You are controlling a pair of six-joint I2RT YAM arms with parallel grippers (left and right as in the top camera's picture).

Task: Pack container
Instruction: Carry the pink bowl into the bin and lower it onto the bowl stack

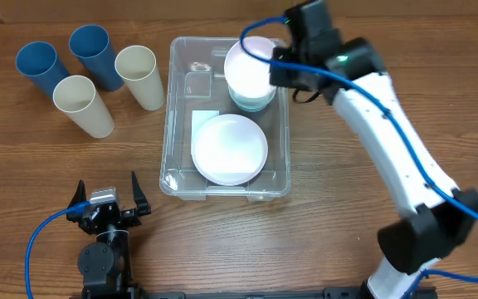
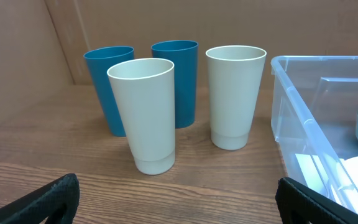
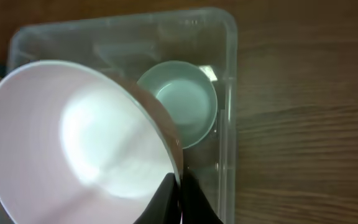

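The clear plastic container [image 1: 173, 124] sits mid-table, holding a white plate [image 1: 229, 148] and a pale green bowl [image 1: 251, 101] at its far end. My right gripper [image 1: 279, 56] is shut on the rim of a pale pink bowl [image 1: 247, 63], held tilted above the green bowl. In the right wrist view the pink bowl [image 3: 73, 137] fills the left, pinched at the fingers [image 3: 178, 193], with the green bowl [image 3: 188, 102] and container [image 3: 225, 37] below. My left gripper [image 1: 106, 199] is open and empty near the front left, its fingertips [image 2: 179, 208] apart.
Two blue cups [image 1: 38, 66] [image 1: 92, 51] and two cream cups [image 1: 81, 104] [image 1: 139, 76] lie left of the container. The left wrist view shows them upright: blue [image 2: 110, 87] [image 2: 179, 78], cream [image 2: 146, 112] [image 2: 234, 93], with the container wall [image 2: 303, 112] to the right.
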